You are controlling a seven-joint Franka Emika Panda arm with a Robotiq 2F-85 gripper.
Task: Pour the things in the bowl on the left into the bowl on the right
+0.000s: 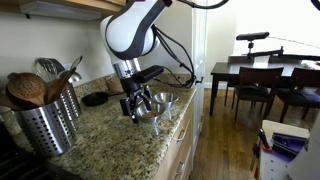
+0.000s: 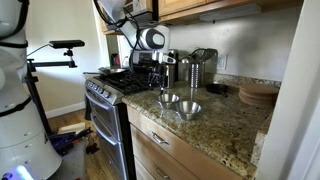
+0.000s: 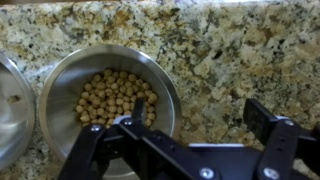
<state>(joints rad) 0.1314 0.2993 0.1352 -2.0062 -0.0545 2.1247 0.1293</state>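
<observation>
In the wrist view a steel bowl (image 3: 62,85) holding chickpeas (image 3: 112,96) sits on the granite counter. An empty steel bowl (image 3: 8,105) shows at the left edge, touching or nearly touching it. My gripper (image 3: 200,118) hangs open above the counter. One finger is over the chickpea bowl's near-right rim and the other finger is over bare granite. Nothing is between the fingers. Both exterior views show the two bowls side by side (image 1: 160,101) (image 2: 169,99) (image 2: 187,108), with the gripper (image 1: 135,107) just above and beside them.
A steel utensil holder (image 1: 45,125) with wooden spoons stands on the counter, and a small dark dish (image 1: 96,98) lies behind the arm. The stove (image 2: 105,88), metal canisters (image 2: 200,68) and a wooden board (image 2: 258,93) border the bowls. A dining table (image 1: 265,70) stands beyond the counter edge.
</observation>
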